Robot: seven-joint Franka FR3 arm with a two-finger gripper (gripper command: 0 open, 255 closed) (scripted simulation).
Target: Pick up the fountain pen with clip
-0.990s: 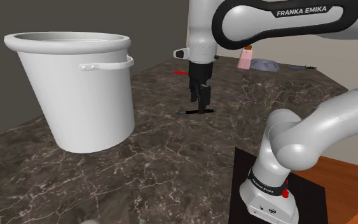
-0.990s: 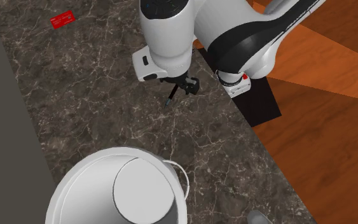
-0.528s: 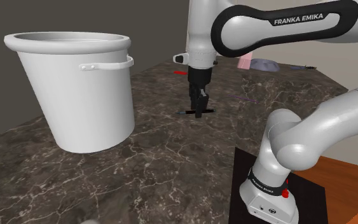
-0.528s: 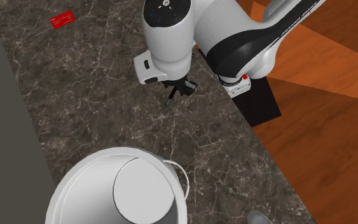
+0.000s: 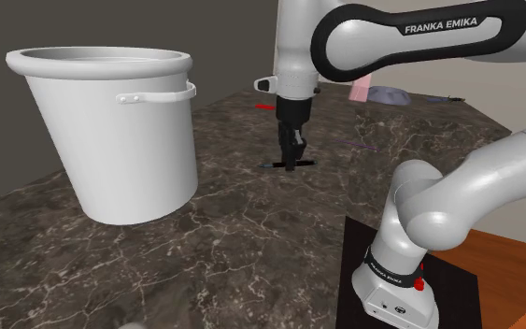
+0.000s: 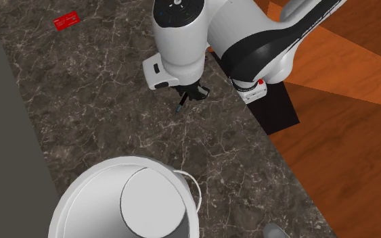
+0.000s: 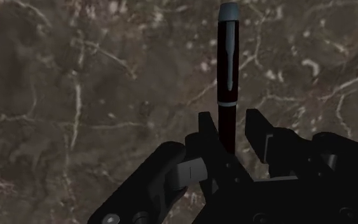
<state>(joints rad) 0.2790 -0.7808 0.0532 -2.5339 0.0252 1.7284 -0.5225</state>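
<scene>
A black fountain pen [image 7: 228, 63] with a grey end and a clip lies flat on the dark marble counter [image 5: 251, 234]. My gripper [image 7: 232, 121] points straight down over its lower half, with a finger on each side. One finger touches the barrel; a narrow gap shows between the barrel and the other finger [image 7: 257, 130], so the pen is not clasped. In the shoulder view the gripper [image 5: 291, 166] stands on the pen [image 5: 275, 165] at mid counter. In the second exterior view the pen's tip [image 6: 179, 108] sticks out from under the hand [image 6: 185, 94].
A big white bucket [image 5: 111, 131] with a handle stands on the counter towards the shoulder view's left, and shows near the second exterior view's bottom edge [image 6: 128, 203]. A red card [image 6: 66, 21] lies far off. Pink [image 5: 360, 87] and grey [image 5: 391, 95] items sit at the back.
The fingers have drawn in from a wide stance to close beside the pen. The hand shifted slightly. The pen has not moved.
</scene>
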